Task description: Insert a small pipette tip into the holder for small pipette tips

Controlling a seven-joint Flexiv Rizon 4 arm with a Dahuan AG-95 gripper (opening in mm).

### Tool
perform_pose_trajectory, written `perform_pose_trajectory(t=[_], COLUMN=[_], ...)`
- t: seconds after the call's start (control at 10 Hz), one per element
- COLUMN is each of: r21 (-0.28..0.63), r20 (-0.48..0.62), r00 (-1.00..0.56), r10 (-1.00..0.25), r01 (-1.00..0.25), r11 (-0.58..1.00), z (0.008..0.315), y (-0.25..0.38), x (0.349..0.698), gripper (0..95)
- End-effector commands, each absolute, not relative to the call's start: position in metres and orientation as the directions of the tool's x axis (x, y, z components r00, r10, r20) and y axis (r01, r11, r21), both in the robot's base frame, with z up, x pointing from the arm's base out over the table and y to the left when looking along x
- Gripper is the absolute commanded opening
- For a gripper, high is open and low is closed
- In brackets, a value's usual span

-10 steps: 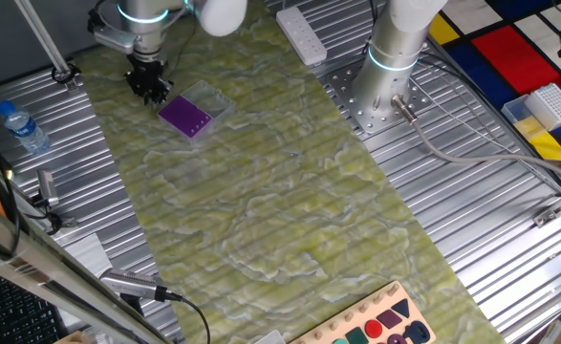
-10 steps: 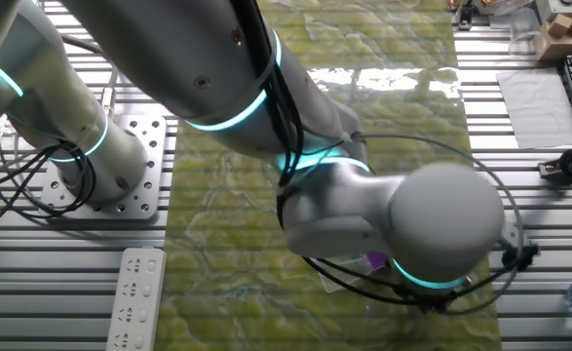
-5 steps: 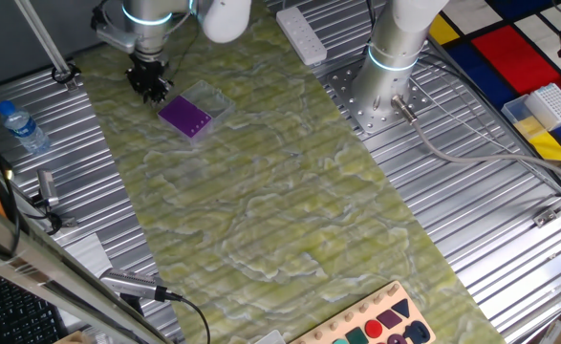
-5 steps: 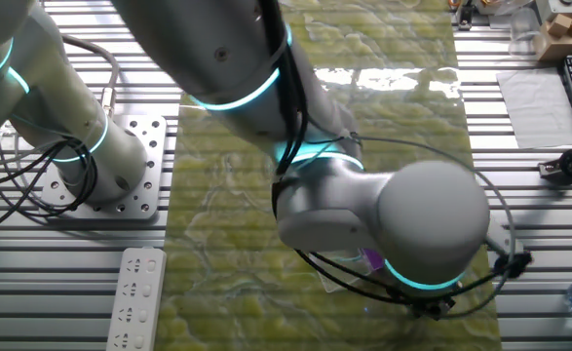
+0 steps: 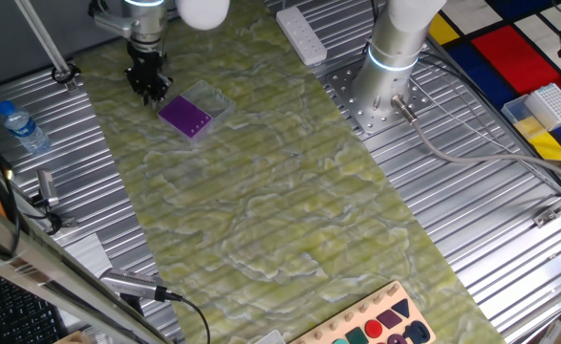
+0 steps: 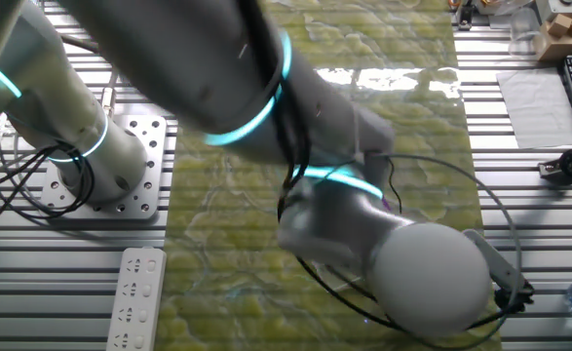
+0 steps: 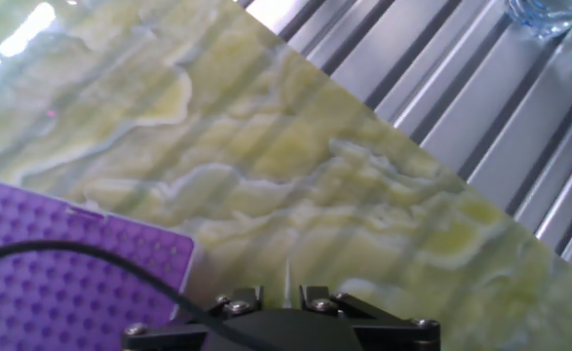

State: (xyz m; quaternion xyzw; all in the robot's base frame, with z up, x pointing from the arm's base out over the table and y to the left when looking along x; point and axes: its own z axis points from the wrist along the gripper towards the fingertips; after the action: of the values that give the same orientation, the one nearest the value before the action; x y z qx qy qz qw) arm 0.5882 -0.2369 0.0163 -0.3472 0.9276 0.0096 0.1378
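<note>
The holder for small pipette tips point(image 5: 184, 117) is a flat purple square lying on the green mat, with its clear cover point(image 5: 210, 99) just behind it. My gripper point(image 5: 150, 93) hangs just left of the holder, slightly above the mat. In the hand view the holder point(image 7: 61, 278) fills the lower left, and my gripper point(image 7: 281, 292) is off its right edge, over bare mat. A thin pale small pipette tip point(image 7: 286, 278) sticks out between the nearly closed fingers. In the other fixed view the arm hides the gripper and holder.
A water bottle point(image 5: 22, 127) stands on the ribbed table left of the mat. Also in view are a white power strip point(image 5: 301, 35), a second arm's base point(image 5: 385, 86), a white gridded rack point(image 5: 552, 105) at far right, and a shape board point(image 5: 376, 325) at the front.
The gripper has stayed in place near the holder's left edge. The arm's wrist and elbow have swung, covering more of the other fixed view.
</note>
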Motion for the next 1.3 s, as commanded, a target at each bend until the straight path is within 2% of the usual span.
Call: perform_pose_trajectory(t=[0.1, 1.3], r21=[-0.101, -0.110], r20=[-0.244, -0.242], r00=[-0.722, -0.703], r10=[-0.648, -0.668], r01=[-0.645, -0.665], r11=[0.757, 0.739], z=[0.0144, 0.0143], y=[-0.2424, -0.2437], x=[0.5851, 0.5853], gripper=[19.0, 19.0])
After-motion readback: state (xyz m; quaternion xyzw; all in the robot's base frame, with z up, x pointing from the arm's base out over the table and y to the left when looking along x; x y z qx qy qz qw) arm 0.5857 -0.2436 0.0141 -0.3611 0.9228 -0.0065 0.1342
